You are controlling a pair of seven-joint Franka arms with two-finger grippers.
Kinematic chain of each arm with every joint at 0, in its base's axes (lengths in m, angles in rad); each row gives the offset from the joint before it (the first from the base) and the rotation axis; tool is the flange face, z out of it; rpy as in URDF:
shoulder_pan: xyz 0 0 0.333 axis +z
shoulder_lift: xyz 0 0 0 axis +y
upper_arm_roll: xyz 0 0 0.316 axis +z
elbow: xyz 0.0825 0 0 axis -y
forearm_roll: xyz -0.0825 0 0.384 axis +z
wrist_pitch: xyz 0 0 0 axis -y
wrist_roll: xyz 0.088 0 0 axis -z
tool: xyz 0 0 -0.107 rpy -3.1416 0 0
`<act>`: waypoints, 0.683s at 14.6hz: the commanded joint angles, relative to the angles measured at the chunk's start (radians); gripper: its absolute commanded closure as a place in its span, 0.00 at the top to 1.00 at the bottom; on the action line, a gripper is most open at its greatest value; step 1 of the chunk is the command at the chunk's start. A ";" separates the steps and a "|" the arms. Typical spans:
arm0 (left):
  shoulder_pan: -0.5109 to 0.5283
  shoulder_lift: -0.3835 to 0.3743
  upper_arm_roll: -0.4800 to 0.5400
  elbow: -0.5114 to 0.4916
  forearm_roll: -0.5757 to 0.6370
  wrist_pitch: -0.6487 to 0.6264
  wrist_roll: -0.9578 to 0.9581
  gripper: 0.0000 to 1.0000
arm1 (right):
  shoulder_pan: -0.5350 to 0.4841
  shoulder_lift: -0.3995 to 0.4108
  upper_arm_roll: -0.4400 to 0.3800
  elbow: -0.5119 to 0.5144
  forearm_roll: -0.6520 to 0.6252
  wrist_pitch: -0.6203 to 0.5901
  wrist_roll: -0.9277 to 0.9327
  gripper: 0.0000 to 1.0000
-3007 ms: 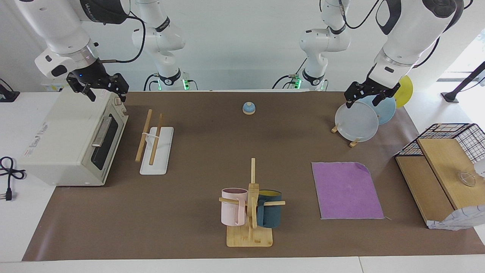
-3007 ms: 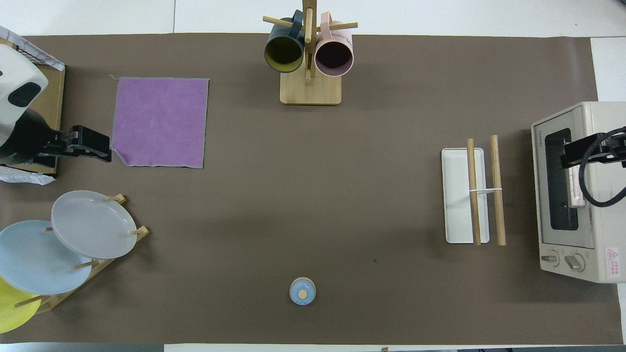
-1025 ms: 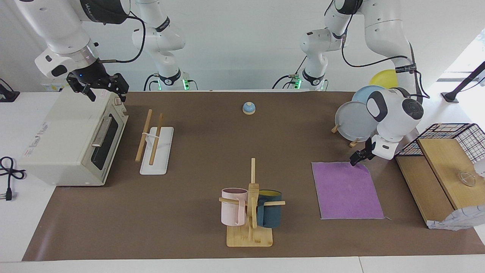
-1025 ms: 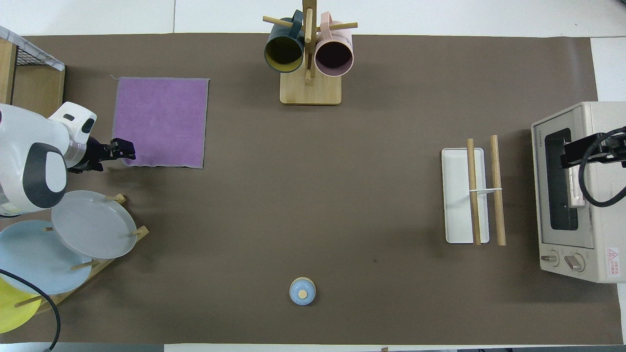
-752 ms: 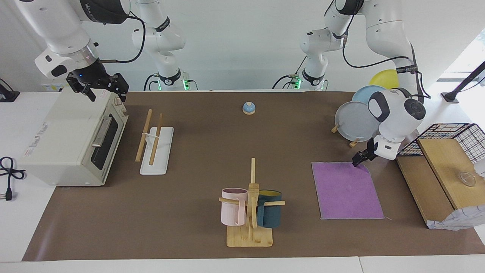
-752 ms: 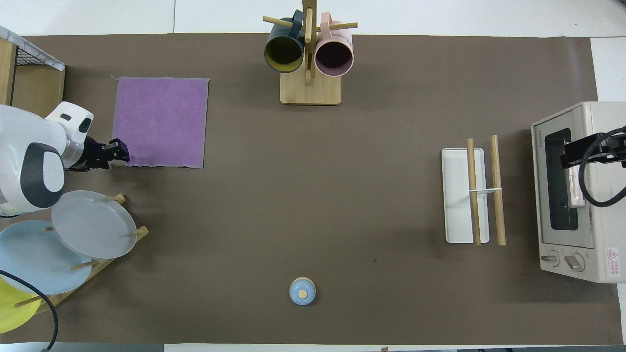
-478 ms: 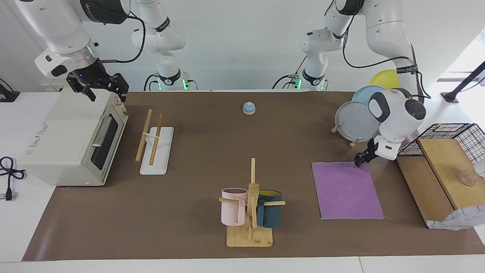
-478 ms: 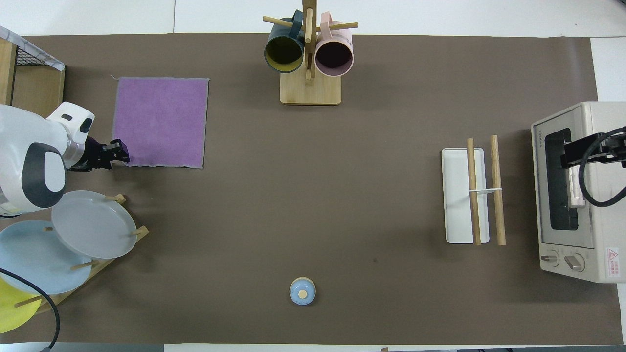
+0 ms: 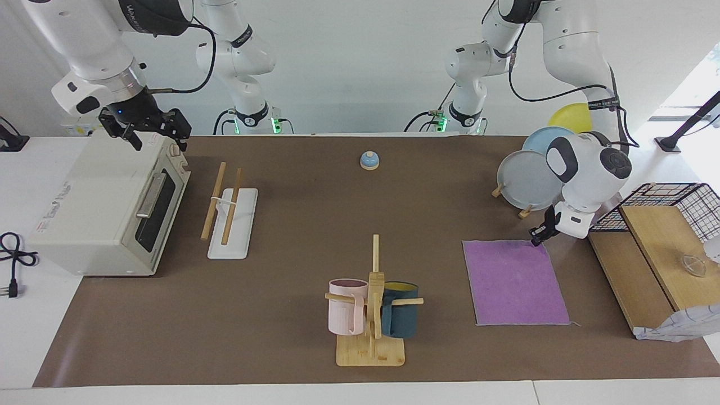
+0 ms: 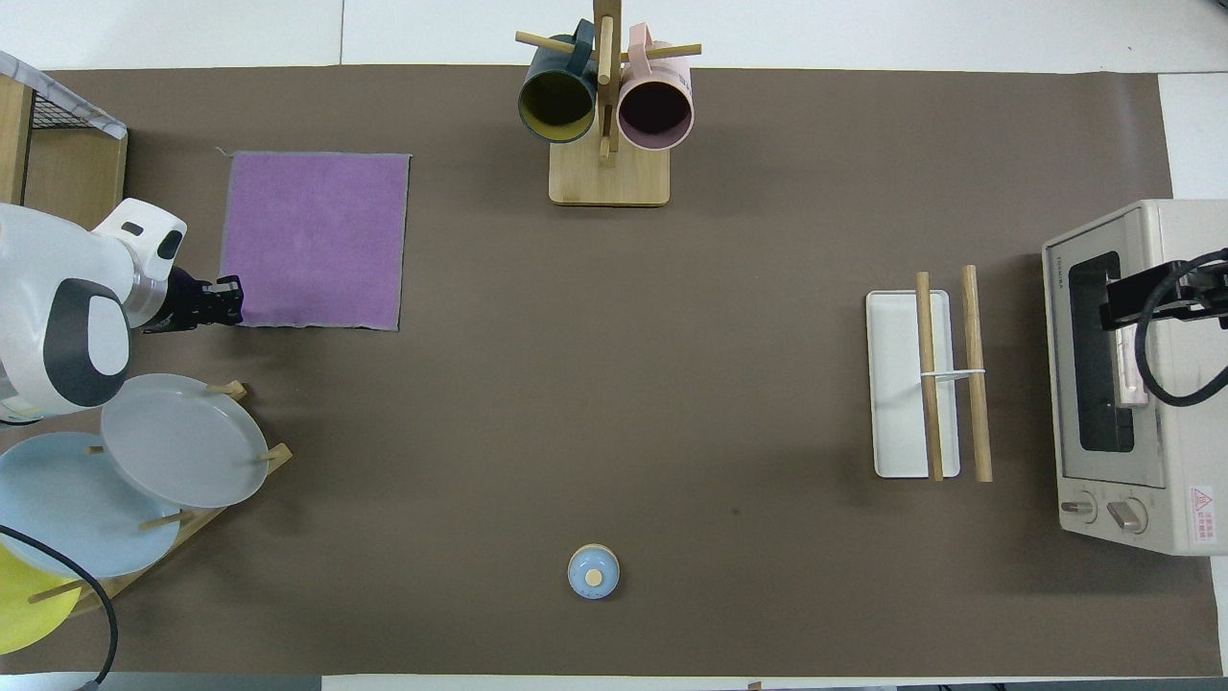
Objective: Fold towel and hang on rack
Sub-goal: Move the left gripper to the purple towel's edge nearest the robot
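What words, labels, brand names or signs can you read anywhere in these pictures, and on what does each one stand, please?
Brand word at the toaster oven's door top: too small to read.
Red triangle warning sticker beside its knobs: text too small to read.
Printed labels on its top: unreadable.
Lettering on the right arm's dark joint cover: blurred.

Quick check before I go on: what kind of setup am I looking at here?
Likely a lab table staged as a kitchen: a toaster oven, a mug tree and a plate stand on a brown mat.

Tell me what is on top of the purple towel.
Nothing lies on the towel. Only the left gripper, shut, pinches its corner nearest the robots. What is under the towel is covered.
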 commanded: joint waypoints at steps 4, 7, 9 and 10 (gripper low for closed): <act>-0.008 0.013 0.000 0.021 -0.002 0.009 0.008 0.00 | -0.015 -0.023 0.008 -0.028 -0.001 0.010 -0.013 1.00; -0.010 0.007 0.000 0.021 0.015 0.009 0.032 0.00 | -0.015 -0.023 0.008 -0.028 -0.001 0.012 -0.013 1.00; -0.024 -0.011 -0.001 0.021 0.061 0.023 0.052 0.00 | -0.015 -0.023 0.008 -0.028 -0.001 0.012 -0.013 1.00; -0.043 -0.025 -0.003 0.020 0.073 0.050 0.073 0.00 | -0.015 -0.023 0.008 -0.028 -0.001 0.012 -0.013 1.00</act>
